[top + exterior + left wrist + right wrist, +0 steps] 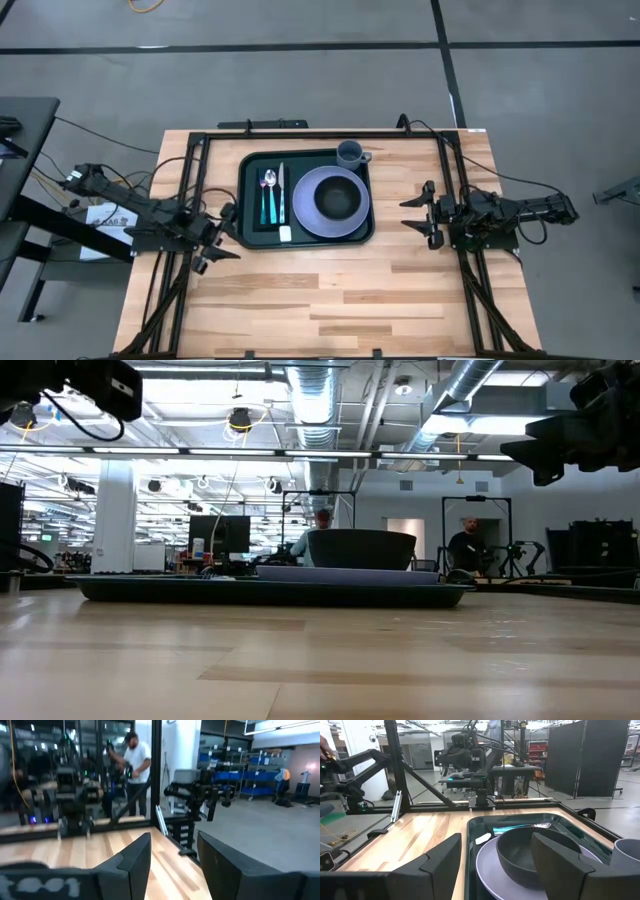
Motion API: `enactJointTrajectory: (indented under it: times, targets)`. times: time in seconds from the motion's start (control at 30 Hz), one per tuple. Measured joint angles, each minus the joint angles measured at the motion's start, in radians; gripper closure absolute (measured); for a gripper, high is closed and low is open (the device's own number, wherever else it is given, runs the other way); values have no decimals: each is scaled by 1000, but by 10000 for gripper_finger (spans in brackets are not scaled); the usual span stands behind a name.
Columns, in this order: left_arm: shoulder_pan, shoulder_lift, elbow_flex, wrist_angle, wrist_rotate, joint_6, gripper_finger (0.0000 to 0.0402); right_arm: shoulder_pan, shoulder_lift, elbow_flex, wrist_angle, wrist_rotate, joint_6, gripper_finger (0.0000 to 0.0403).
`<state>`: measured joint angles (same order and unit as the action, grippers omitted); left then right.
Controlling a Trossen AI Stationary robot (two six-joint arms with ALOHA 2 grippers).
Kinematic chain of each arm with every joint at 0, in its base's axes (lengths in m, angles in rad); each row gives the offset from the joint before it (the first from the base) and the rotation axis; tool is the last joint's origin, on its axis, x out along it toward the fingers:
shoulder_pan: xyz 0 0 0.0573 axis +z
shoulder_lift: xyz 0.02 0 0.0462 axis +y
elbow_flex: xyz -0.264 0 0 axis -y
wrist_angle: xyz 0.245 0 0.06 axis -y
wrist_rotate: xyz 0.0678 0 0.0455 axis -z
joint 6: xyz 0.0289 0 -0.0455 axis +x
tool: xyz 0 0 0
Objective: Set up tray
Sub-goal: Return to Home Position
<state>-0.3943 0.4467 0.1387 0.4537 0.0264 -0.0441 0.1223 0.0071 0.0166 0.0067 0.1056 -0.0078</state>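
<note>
The dark green tray [306, 238] lies flat on the table's far middle. On it sit a lavender plate [303, 205] with a dark bowl [341, 198] in it, a grey-blue cup [350, 154] at the far right corner, and a fork and spoon with teal handles [273, 200] and a silver knife on a black napkin [258, 222] at the left. My left gripper [222, 232] hangs open just left of the tray's near left corner. My right gripper [418, 215] hangs open right of the tray, facing it; its wrist view shows the bowl [535, 852] and plate [487, 870] ahead.
A black metal frame [320, 133] runs along the table's far edge and both sides. Bare wood [320, 300] spreads across the near half of the table. Beyond the table, people stand in the room [136, 765].
</note>
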Motion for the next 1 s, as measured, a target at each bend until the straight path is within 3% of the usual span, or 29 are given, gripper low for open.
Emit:
enactJointTrajectory:
  times: [0.5,0.77,0.83,1.0]
  targets:
    - [2,-203,-125,7,5,135,253,0,0,0,0,0,0,173]
    - [3,-386,-128,-176,11,210,253,0,0,0,0,0,0,173]
    - [11,-446,-129,-268,-8,244,253,0,0,0,0,0,0,173]
    - [53,-441,-129,-350,-162,336,253,0,0,0,0,0,0,173]
